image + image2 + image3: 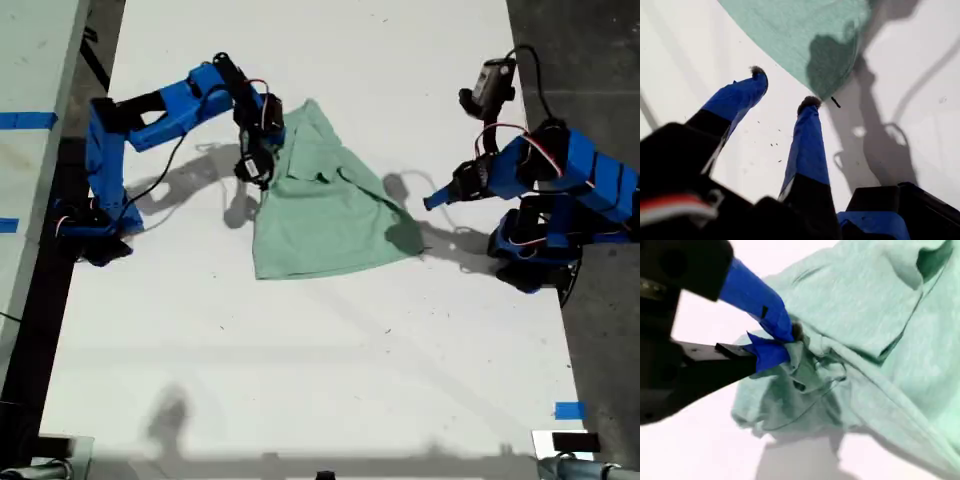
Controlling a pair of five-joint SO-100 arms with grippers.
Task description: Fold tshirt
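- Exterior view: the tshirt [325, 205] lies on the white counter [300, 380], partly folded, with one side turned over onto the body and its hem toward the bottom of the picture. It looks thin, limp and light; I'd judge it will sag and crease wherever it is lifted, so corners, hem or sleeve edges are the sensible places to take hold.
- My second gripper [258, 168] sits at the shirt's edge on the exterior view's left, its arm reaching over from that side. My first gripper [437, 200] is just off the shirt's corner on the exterior view's right, not touching the cloth.
- Near the shirt the counter is bare; bits of blue tape [570, 410] lie well away from it, so only the arms could get in each other's way.
- First wrist view: my first gripper [784, 89] has its jaws apart with nothing between them, hanging above bare counter beside the shirt's rounded corner [832, 75], where its own shadow falls.
- Second wrist view: my second gripper [785, 340] is pinched closed on a bunched wad of the shirt [875, 315]. The cloth wrinkles and folds around the tips, showing how soft it is.
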